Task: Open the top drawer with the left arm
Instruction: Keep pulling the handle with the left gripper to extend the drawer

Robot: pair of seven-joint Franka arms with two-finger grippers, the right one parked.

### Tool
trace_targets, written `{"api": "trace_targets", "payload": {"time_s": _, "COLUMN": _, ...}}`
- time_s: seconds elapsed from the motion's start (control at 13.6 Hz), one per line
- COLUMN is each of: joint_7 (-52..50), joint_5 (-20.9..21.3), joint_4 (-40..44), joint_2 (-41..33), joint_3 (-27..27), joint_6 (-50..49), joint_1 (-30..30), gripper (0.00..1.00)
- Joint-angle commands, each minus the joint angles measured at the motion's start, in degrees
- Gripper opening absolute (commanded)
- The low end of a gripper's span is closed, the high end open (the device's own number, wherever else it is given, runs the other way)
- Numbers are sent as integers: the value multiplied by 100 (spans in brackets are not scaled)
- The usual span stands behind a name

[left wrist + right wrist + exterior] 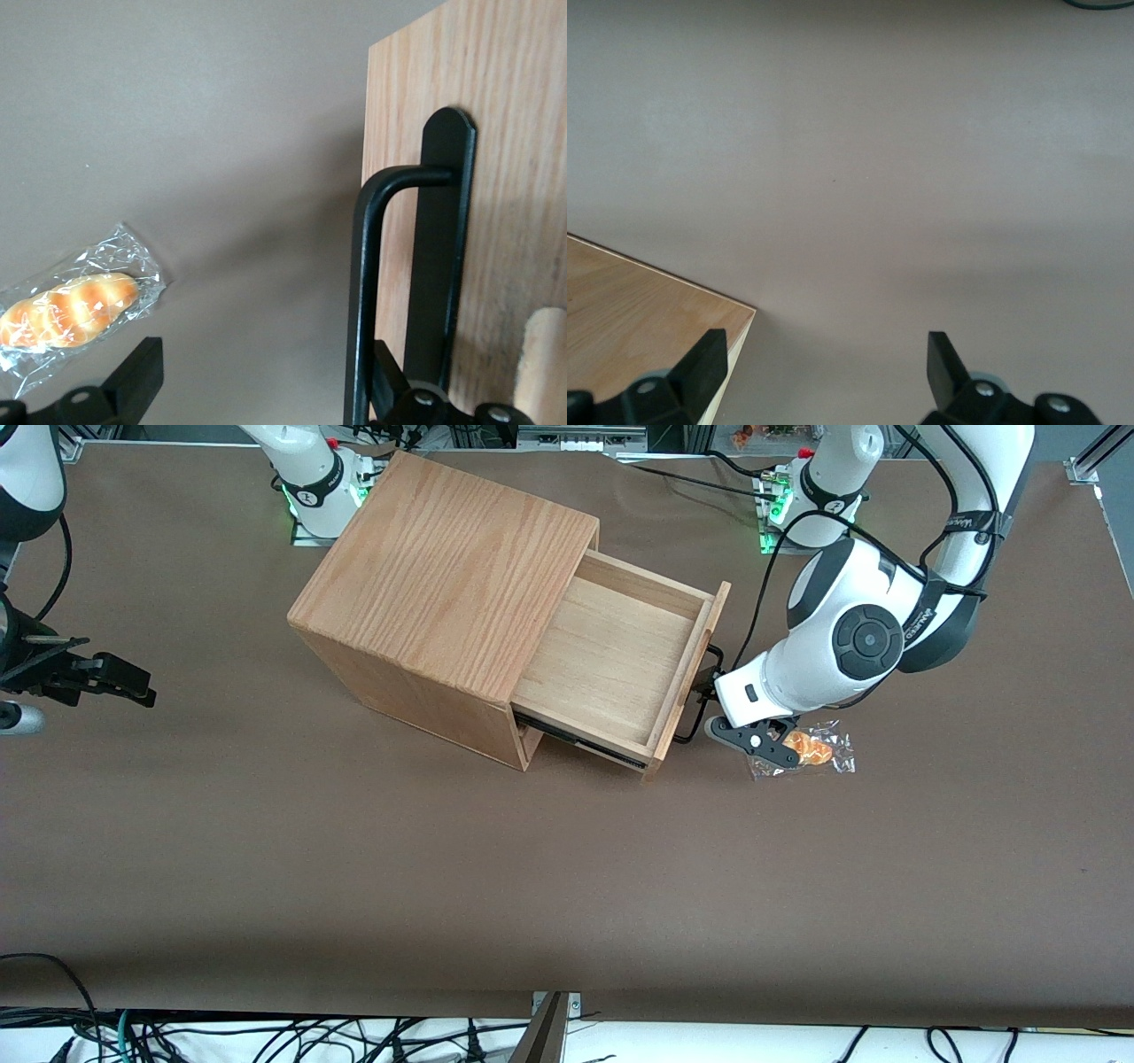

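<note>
While drawer: the shallow light-wood top drawer stands pulled well out of the oak-grain box cabinet.
Gripper: the left arm's small black two-finger gripper sits at the thin black bar handle, jaws spread, one finger apart.
Left: little, perhaps withdrawal.
Nearby: clear-wrapped bread roll.
</note>
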Motion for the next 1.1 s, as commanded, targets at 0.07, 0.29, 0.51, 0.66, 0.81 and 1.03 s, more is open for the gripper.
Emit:
{"api": "trace_targets", "payload": {"time_s": 0.07, "joint_7": 139, "joint_5": 97, "joint_4": -152, "joint_2": -185, "joint_3": 65, "joint_6": -61, "joint_1": 36, "gripper": 100}}
{"api": "trace_targets", "payload": {"time_s": 0.29, "joint_7": 121, "joint_5": 89, "joint_4": -152, "joint_2": -167, "joint_3": 65, "joint_6": -53, "joint_1": -16, "gripper": 100}}
{"api": "trace_targets", "payload": {"time_s": 0.51, "joint_7": 77, "joint_5": 54, "joint_4": -135, "joint_2": -167, "joint_3": 56, "joint_6": -53, "joint_1": -51, "gripper": 100}}
{"api": "trace_targets", "payload": {"time_s": 0.66, "joint_7": 86, "joint_5": -323, "joint_4": -91, "joint_2": -194, "joint_3": 48, "joint_6": -61, "joint_1": -51, "gripper": 100}}
{"api": "trace_targets", "payload": {"time_s": 0.81, "joint_7": 60, "joint_5": -386, "joint_4": 84, "joint_2": -281, "joint_3": 47, "joint_6": -332, "joint_1": -51, "gripper": 100}}
{"api": "trace_targets", "payload": {"time_s": 1.03, "joint_7": 51, "joint_5": -316, "joint_4": 637, "joint_2": -387, "joint_3": 56, "joint_6": -1175, "joint_1": -51, "gripper": 100}}
